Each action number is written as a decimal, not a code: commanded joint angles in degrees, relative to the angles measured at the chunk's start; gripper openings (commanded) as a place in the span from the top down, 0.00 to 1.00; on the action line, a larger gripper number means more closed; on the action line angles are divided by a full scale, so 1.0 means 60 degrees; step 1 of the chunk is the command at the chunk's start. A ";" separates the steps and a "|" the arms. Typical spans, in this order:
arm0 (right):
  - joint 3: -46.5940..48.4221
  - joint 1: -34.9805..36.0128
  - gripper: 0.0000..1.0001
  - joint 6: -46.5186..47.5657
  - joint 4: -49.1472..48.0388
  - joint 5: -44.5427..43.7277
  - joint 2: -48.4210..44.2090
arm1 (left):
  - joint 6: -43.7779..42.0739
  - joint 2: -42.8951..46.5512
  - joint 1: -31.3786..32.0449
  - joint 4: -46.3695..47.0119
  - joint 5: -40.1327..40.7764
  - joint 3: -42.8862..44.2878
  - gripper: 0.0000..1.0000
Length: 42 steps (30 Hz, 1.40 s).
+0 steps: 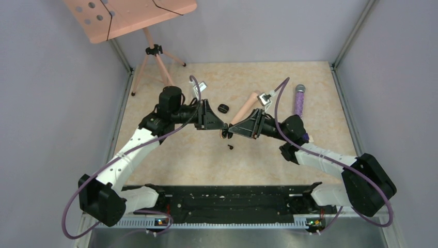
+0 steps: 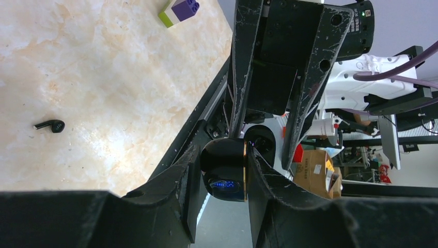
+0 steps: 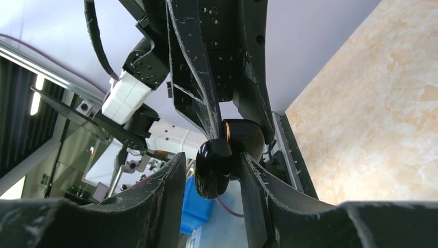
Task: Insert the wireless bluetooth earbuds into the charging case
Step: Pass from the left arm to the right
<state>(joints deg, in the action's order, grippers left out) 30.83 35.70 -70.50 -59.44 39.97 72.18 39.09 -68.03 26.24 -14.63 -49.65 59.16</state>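
Black glossy case (image 2: 223,178): it is off the table (image 2: 103,77), in the air where the two arms meet. Your left gripper (image 2: 223,154) pinches its body from both sides, fingers pressed on the shell. A blue spot glows inside. The lid (image 3: 213,170) stands swung away from the body. Your right gripper (image 3: 213,157) straddles that lid with its jaws spread part way. Background shows between one finger and the lid, so you are not clamping it.

Earbud (image 2: 50,125): one lies loose on the table below the case, on its near side, well apart from both grippers. Second one: not found in any view, and you cannot tell whether it sits inside the case. A black rounded lump (image 1: 223,108) rests on the table just beyond the case, too small to identify.

Progress, as judged: early. The case is lifted and opened, or nearly so, and no earbud is picked up. Left to do: free a gripper, fetch the loose earbud, seat it in its pocket, repeat for the other, close the lid.
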 commanded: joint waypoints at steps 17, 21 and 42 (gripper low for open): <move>0.0317 -0.0051 1.00 0.0313 0.0368 -0.0233 -0.0186 | -0.0302 0.0027 -0.0004 0.0139 -0.0016 0.0151 0.61; 0.0192 -0.0086 1.00 0.0823 0.1456 -0.0499 -0.0557 | -0.0580 0.0000 -0.0006 -0.0414 0.0646 0.0276 0.06; -0.0277 -0.4086 1.00 0.4436 0.9692 0.0406 -0.2827 | -0.1390 -0.1390 0.1795 -0.1415 0.6439 -0.0867 0.11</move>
<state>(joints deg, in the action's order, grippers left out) 28.82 12.97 -47.44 -6.87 40.27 56.01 32.51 -72.23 32.67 -25.54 -19.70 53.87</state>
